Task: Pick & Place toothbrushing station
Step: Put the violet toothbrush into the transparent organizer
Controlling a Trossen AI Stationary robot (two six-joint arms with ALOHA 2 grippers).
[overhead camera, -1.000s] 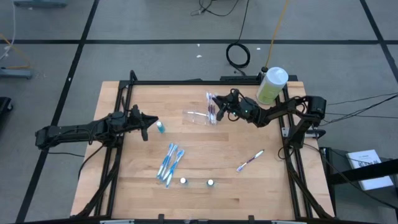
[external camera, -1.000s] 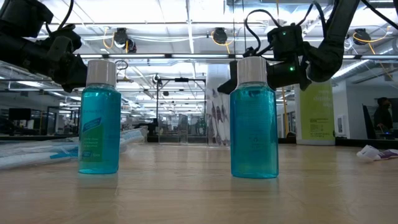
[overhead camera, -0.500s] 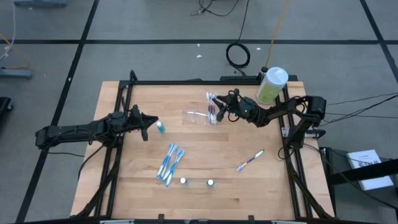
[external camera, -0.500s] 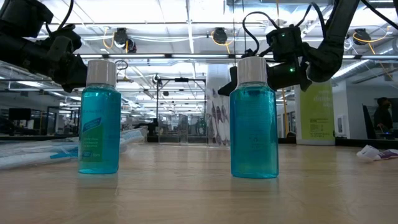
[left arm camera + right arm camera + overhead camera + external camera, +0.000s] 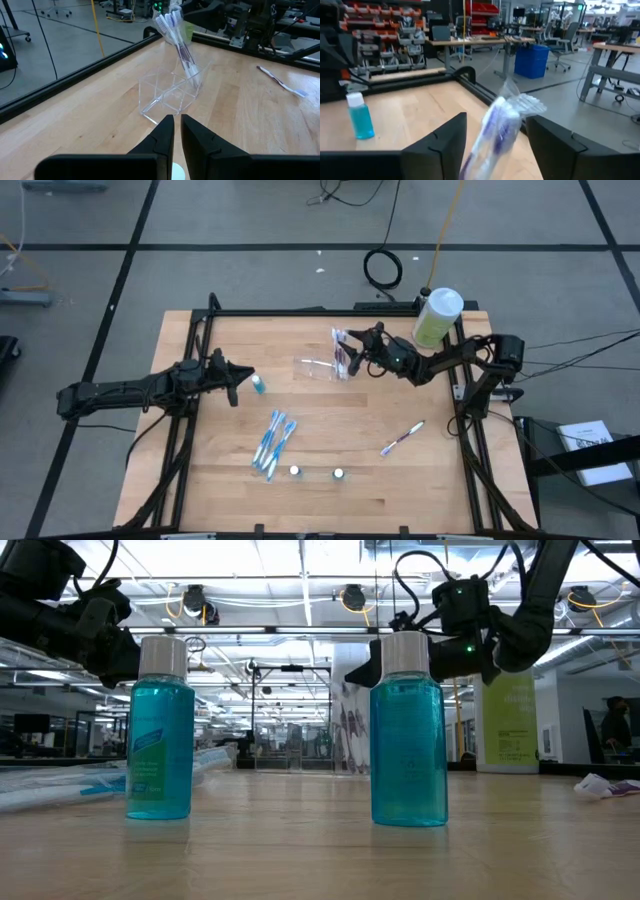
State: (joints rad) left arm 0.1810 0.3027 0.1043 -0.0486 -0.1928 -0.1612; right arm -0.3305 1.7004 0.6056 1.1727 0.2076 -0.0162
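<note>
The toothbrushing station, a small clear tray [image 5: 318, 368] [image 5: 170, 95], rests flat on the wooden table toward the far edge. A bunch of purple-and-white toothbrushes [image 5: 341, 350] [image 5: 176, 40] stands in its right end, leaning. My right gripper [image 5: 358, 354] [image 5: 496, 145] is open and level, with one finger on each side of the toothbrushes [image 5: 497, 125]. My left gripper [image 5: 236, 383] [image 5: 177, 131] is shut and hangs above the table's left part, next to a small blue bottle [image 5: 258, 385]. My right gripper stands open around the upper part of the toothbrushes [image 5: 507, 107], coming level from the table's right. A gap shows beside one finger [image 5: 555, 145]. Whether the other finger [image 5: 440, 145] touches the wrapper I cannot tell.
A green bottle with a white cap [image 5: 437, 316] stands at the far right corner. Blue-packed toothbrushes [image 5: 273, 442] lie at the middle, a loose toothbrush [image 5: 402, 437] to the right, and two small blue bottles [image 5: 295, 471] [image 5: 338, 474] near the front edge.
My right gripper has opened around the toothbrushes and rolled slightly at the wrist, staying where it was. The toothbrushes stay leaning in the tray.
</note>
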